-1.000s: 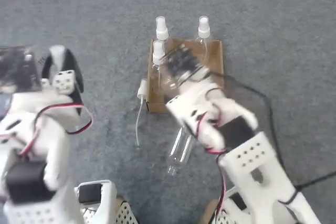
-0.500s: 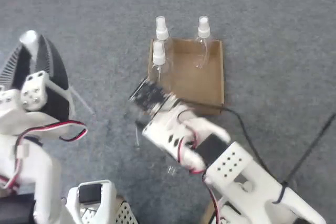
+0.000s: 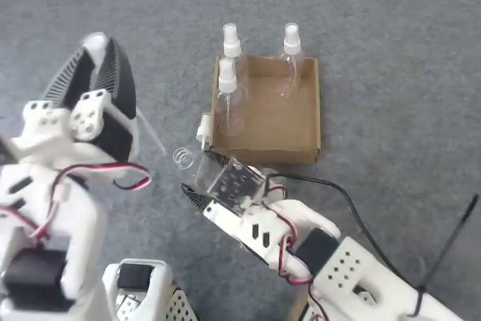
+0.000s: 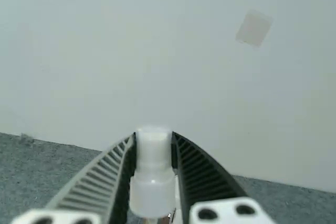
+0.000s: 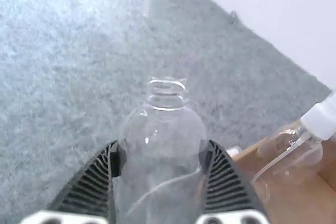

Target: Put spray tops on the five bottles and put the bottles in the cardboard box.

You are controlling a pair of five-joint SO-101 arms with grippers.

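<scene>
My right gripper (image 3: 203, 177) is shut on a clear open-necked bottle (image 3: 188, 163) just in front of the cardboard box's (image 3: 301, 137) near left corner. The right wrist view shows the bottle (image 5: 163, 124) held between the fingers of that gripper (image 5: 161, 156). My left gripper (image 3: 96, 46), raised at the left, is shut on a white spray top (image 3: 95, 38) whose tube (image 3: 152, 139) slants toward the bottle's neck. The spray top (image 4: 153, 177) sits between that gripper's (image 4: 153, 140) fingers. Three capped bottles (image 3: 227, 88) (image 3: 231, 41) (image 3: 291, 43) stand in the box.
A loose spray top (image 3: 203, 129) lies on the grey carpet against the box's left side. A black cable (image 3: 353, 212) runs over the carpet right of my right arm. A capped bottle (image 5: 294, 148) in the box is close beside the held bottle.
My right arm carried its bottle left. My left gripper moved right with the spray top.
</scene>
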